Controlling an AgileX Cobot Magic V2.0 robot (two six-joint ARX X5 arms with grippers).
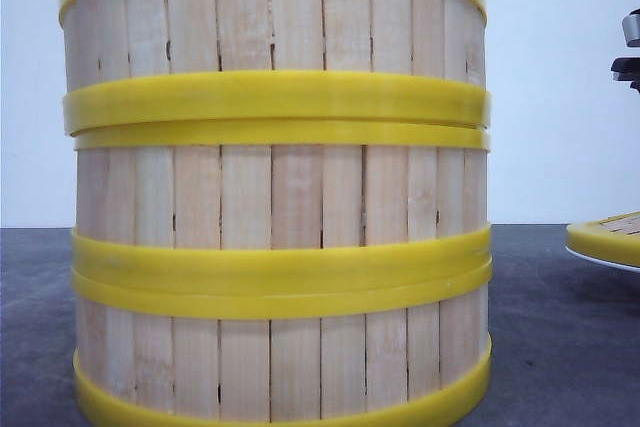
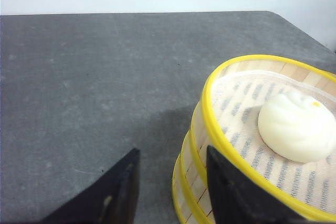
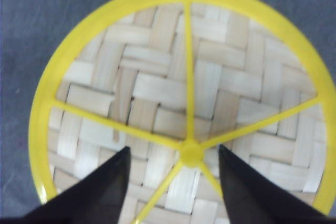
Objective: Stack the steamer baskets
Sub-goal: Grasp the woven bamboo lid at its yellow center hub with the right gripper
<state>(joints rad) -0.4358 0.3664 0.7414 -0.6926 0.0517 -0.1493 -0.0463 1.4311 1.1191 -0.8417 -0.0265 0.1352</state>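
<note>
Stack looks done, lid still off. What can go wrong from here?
1. The left gripper is open beside the top basket; moving sideways into it could knock that basket off the stack.
2. The bun sits uncovered in the top basket; a jolt could roll it.
3. The right gripper hangs open over the lid hub; an off-centre grasp on the thin spokes may slip or tilt it.
</note>
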